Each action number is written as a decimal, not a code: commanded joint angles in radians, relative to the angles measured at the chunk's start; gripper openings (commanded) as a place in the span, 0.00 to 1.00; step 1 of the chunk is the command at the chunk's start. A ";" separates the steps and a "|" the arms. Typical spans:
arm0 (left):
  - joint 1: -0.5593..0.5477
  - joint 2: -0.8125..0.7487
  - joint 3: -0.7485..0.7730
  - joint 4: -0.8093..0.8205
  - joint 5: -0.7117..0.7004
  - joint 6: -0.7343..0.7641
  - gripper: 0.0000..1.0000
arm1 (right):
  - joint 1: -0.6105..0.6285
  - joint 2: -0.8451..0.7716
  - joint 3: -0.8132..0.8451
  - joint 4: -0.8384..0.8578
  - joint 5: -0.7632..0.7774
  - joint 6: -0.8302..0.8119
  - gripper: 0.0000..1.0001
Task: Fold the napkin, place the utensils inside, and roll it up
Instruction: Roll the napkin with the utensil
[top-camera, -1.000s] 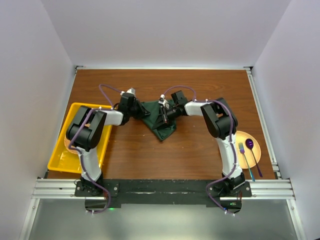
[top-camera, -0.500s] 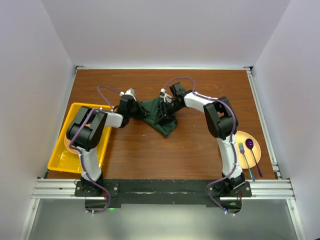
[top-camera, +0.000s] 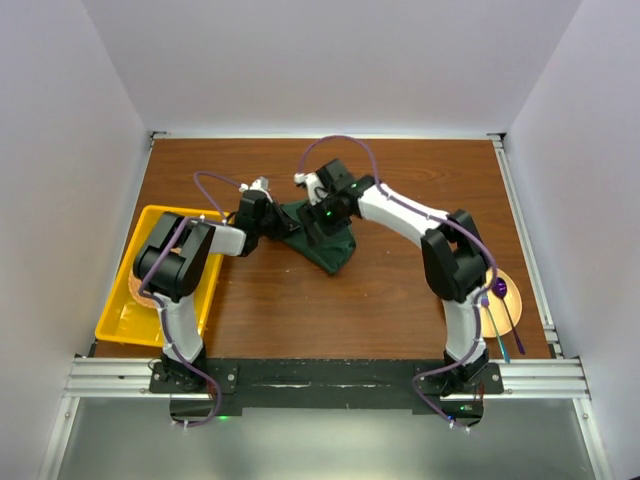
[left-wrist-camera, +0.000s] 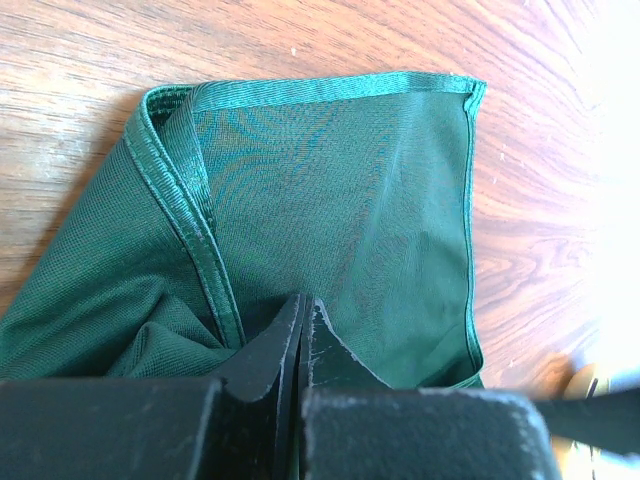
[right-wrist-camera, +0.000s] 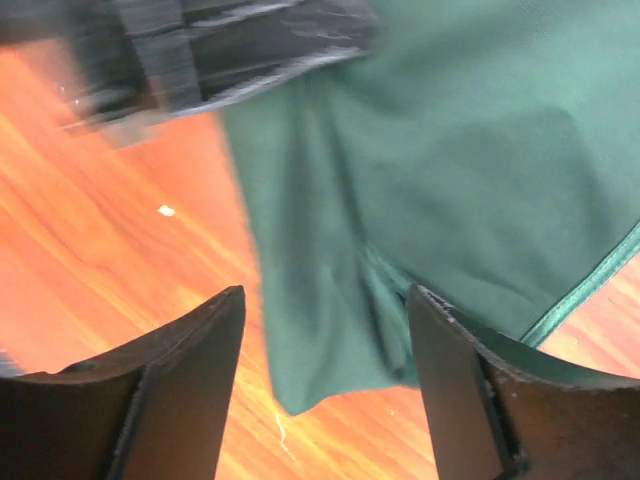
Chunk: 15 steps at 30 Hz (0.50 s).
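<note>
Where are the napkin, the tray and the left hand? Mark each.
napkin (left-wrist-camera: 330, 200): left wrist view, middle of the flat flap.
tray (top-camera: 122, 285): top view, its left wall.
left hand (left-wrist-camera: 303, 303): left wrist view, between its shut fingertips.

Shows deep green on the napkin (left-wrist-camera: 340, 220), a fine mesh weave edged with a glossier ribbed hem of the same green. Sets it against the reddish-brown table (top-camera: 420, 170), streaked with darker wood grain. Adds bright yellow in the tray (top-camera: 118, 325), orange in the plate (top-camera: 512, 305) and purple in the spoon (top-camera: 499, 288). Pairs black with white on the left arm (top-camera: 175, 265) and right arm (top-camera: 455, 265), with purple cables (top-camera: 345, 140); paints the left gripper (left-wrist-camera: 303, 315) and right gripper (right-wrist-camera: 325, 300) matte black. Frames all with pale, plain walls (top-camera: 300, 60).
</note>
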 joint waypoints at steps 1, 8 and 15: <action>0.002 0.088 -0.036 -0.237 -0.062 0.037 0.00 | 0.154 -0.127 -0.112 0.130 0.338 -0.169 0.72; 0.002 0.087 -0.041 -0.242 -0.057 0.038 0.00 | 0.234 -0.092 -0.188 0.245 0.455 -0.192 0.72; 0.004 0.078 -0.032 -0.251 -0.056 0.049 0.00 | 0.234 -0.040 -0.208 0.287 0.470 -0.197 0.67</action>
